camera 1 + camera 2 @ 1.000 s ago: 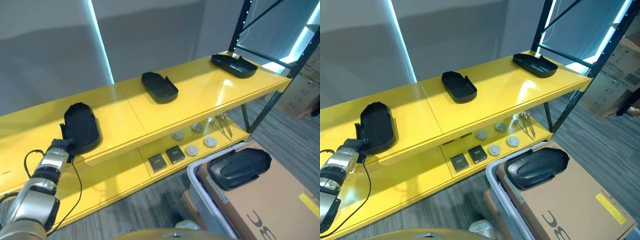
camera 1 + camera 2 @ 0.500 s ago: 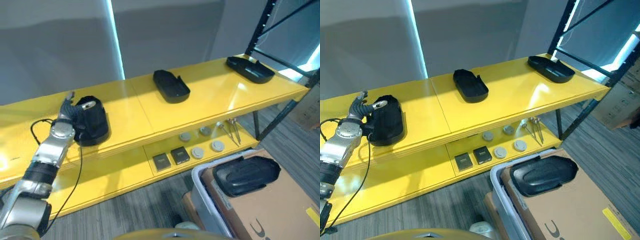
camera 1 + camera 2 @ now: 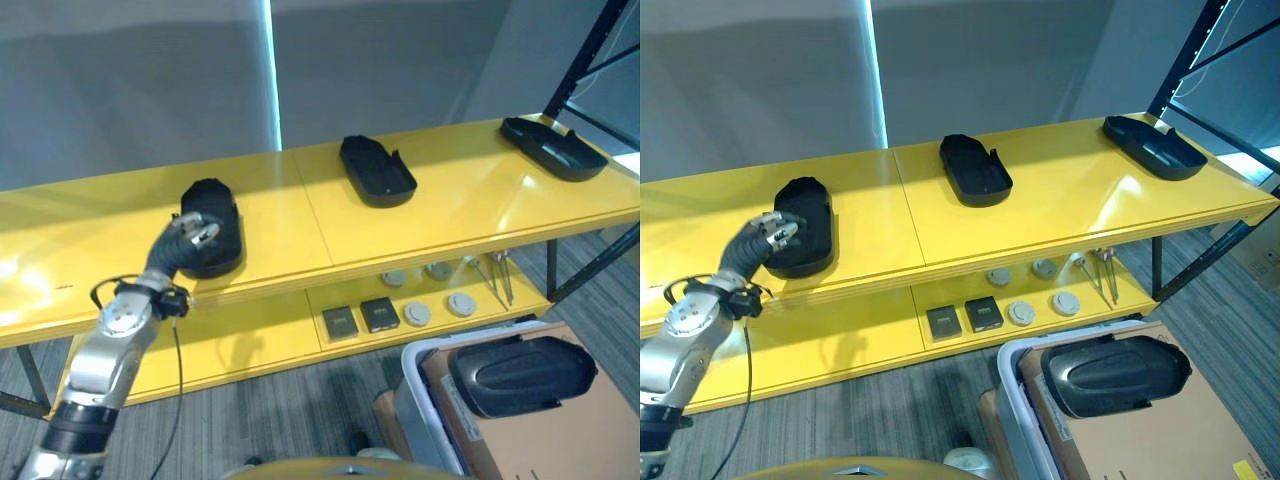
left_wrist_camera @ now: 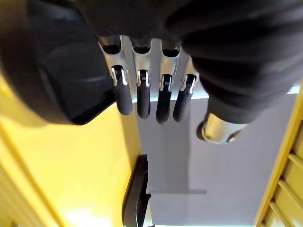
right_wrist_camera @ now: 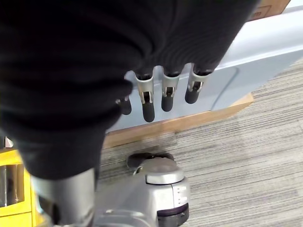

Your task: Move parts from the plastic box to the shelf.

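Three black moulded parts lie on the yellow shelf's top board (image 3: pixel 450 215): one at the left (image 3: pixel 212 228), one in the middle (image 3: pixel 377 172), one at the far right (image 3: pixel 553 148). My left hand (image 3: pixel 183 248) reaches over the shelf's front edge. Its fingers (image 4: pixel 142 94) are straight and open, with their tips above the middle of the left part (image 4: pixel 61 71). A fourth black part (image 3: pixel 520 372) rests on a cardboard sheet in the grey plastic box (image 3: pixel 412 380) at the lower right. My right hand (image 5: pixel 147 101) hangs open beside the box wall (image 5: pixel 227 71).
The lower shelf board (image 3: pixel 250 335) carries two small black square boxes (image 3: pixel 361 316), several grey discs (image 3: pixel 440 300) and thin metal tools (image 3: pixel 498 280). A black upright post (image 3: pixel 600 40) stands at the shelf's right end. Grey carpet lies in front.
The camera has swung left, so the whole scene sits further right. My left hand has risen from the left part's side to above its middle, fingers now straight over it.
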You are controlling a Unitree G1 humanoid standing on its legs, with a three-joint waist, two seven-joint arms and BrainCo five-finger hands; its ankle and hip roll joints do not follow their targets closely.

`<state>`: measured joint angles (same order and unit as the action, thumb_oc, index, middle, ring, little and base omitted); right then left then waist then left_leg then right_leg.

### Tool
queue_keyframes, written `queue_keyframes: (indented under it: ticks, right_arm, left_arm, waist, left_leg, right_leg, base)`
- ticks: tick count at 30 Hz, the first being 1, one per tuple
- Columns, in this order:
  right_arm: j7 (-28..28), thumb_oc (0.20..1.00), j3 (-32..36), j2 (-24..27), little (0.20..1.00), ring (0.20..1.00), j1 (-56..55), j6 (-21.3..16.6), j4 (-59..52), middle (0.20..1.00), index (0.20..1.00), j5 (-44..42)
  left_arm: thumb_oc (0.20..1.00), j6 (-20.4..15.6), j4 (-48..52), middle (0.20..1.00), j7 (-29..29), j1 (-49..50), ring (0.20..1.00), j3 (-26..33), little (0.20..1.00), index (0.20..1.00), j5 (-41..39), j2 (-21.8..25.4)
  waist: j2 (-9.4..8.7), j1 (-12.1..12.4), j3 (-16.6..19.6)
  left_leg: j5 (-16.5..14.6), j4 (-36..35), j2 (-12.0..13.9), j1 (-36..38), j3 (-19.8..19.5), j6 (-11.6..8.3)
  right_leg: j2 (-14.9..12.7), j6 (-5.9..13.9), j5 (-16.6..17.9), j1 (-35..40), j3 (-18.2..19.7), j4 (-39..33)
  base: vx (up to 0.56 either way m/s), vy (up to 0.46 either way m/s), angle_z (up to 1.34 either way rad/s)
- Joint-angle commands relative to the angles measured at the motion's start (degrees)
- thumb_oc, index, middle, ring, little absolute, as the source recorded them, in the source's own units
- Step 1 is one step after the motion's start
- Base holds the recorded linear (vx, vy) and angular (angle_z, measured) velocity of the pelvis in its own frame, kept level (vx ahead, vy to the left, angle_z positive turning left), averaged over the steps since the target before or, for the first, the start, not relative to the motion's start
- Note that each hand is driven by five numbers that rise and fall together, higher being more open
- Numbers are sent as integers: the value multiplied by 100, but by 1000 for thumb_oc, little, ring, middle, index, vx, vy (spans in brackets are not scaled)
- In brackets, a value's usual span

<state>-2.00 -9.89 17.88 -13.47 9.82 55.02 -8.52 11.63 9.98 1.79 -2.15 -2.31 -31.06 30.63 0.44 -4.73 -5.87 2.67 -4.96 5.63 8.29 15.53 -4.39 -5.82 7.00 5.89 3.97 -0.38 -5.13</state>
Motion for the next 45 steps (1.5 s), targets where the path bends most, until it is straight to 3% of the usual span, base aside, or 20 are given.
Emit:
queue_keyframes:
  ticks: [1, 7, 10, 27, 45]
  right_arm:
    - [-197, 1000, -12, 87, 1000, 1000, 117, -66, 200, 1000, 1000, 121]
    - [-199, 1000, -136, 106, 1000, 1000, 120, -58, 219, 1000, 1000, 24]
    - [-168, 1000, -183, 117, 1000, 1000, 122, -40, 208, 1000, 1000, 99]
    - [-3, 1000, -271, 235, 1000, 1000, 79, 23, 15, 1000, 1000, 260]
    - [196, 1000, -389, 459, 1000, 1000, 113, -36, 65, 1000, 1000, 607]
  left_arm:
    - [200, -733, -245, 200, -87, -599, 200, 88, 200, 200, -194, 92]
    - [200, -1163, -1069, 200, -448, -682, 200, -157, 200, 200, -156, -60]
    - [200, -1167, -1611, 200, -775, -905, 200, -310, 200, 200, -56, -196]
    - [200, -1372, -3324, 200, -1008, -1144, 200, -646, 200, 200, 31, -507]
    - [200, -1353, -4406, 200, -1541, -1826, 200, -522, 200, 200, 135, -283]
  waist:
    - [-9, -27, -45]
    - [-57, -97, -42]
    - [-67, -190, -48]
    - [-80, -415, -74]
    - [-64, -597, -67]
  left_leg:
    - [-365, 255, 36, -7, -101, 151]
    - [-386, 303, 44, -22, -35, 167]
    - [-397, 307, 55, -10, 7, 174]
    - [-466, 393, 76, 7, 121, 189]
    - [-467, 353, 79, 129, 201, 191]
  right_leg:
    - [99, 113, -297, 132, -154, 107]
    - [91, 113, -277, 93, -118, 120]
    - [99, 116, -275, 69, -68, 131]
    - [108, 119, -313, 12, 78, 184]
    - [100, 146, -329, 43, 145, 198]
  base:
    - [0, 0, 0]
    - [0, 0, 0]
    - [22, -3, 0]
    - [16, 1, -4]
    - [7, 4, -2]
